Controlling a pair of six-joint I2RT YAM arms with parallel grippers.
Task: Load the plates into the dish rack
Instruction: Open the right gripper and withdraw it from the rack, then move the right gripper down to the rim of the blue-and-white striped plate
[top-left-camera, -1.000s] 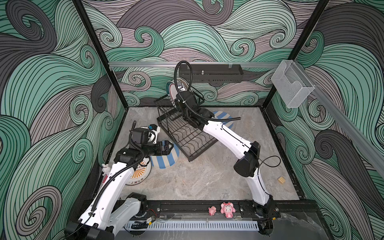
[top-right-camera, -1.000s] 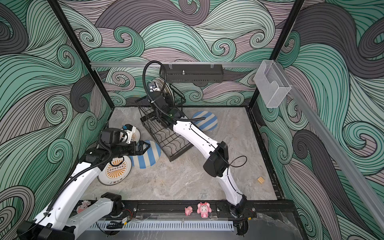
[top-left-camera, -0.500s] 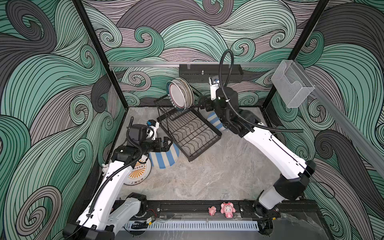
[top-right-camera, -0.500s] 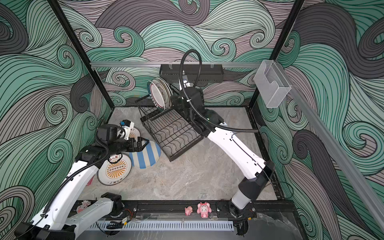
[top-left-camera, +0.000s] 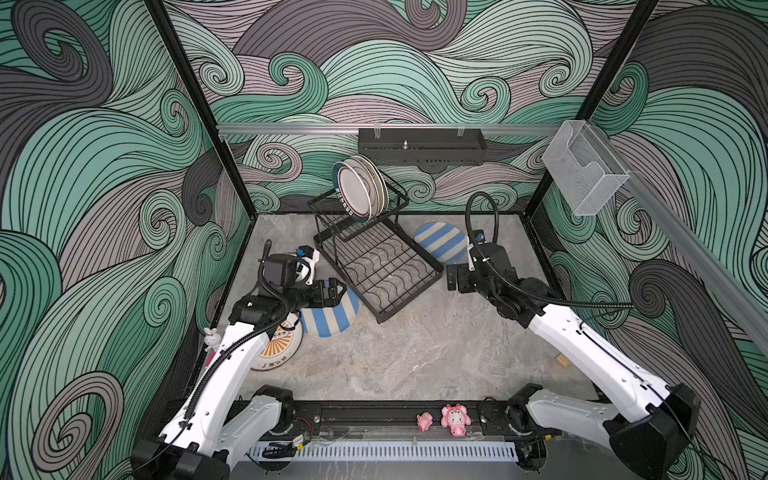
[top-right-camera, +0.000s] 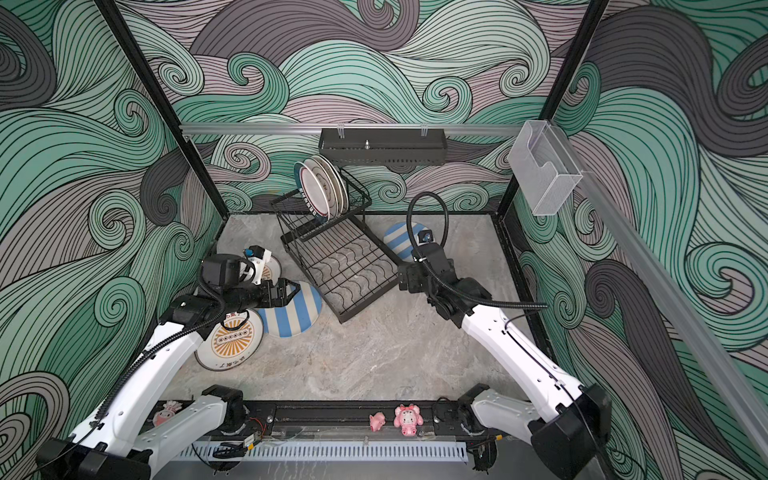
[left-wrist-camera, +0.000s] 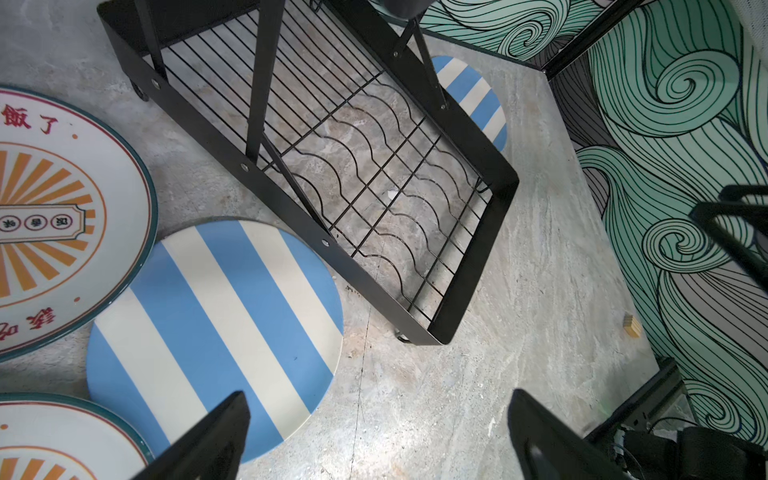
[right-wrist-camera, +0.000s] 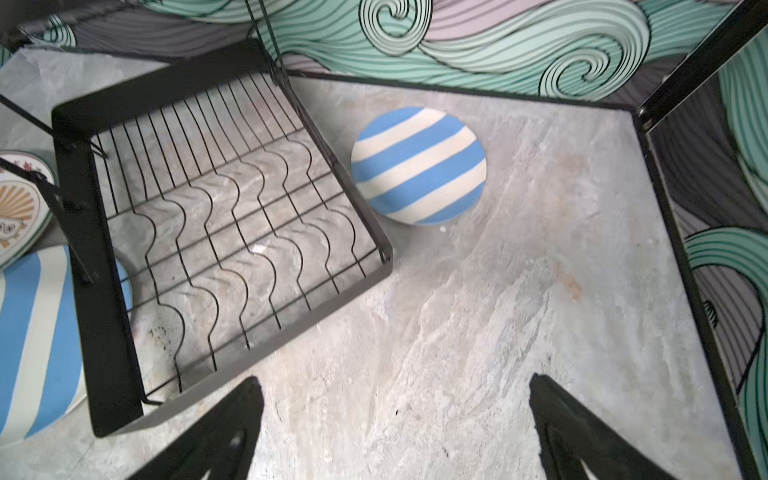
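The black wire dish rack stands at the back middle in both top views. Several plates stand on edge in its raised basket. On the table to its left lie a blue-striped plate and an orange-sunburst plate. A smaller blue-striped plate lies to its right. My left gripper hovers open over the left striped plate's edge, holding nothing. Right of the rack's tray, my right gripper is open and empty above bare table, with the small striped plate ahead.
A black perforated shelf hangs on the back wall and a white-grey mesh bin on the right rail. A second sunburst plate lies by the left arm. Pink toys sit on the front rail, a small wooden block at the right.
My right arm left the raised basket, where the plates now stand in the open, and swung down to the right of the rack with jaws opened wide. The left gripper barely moved.
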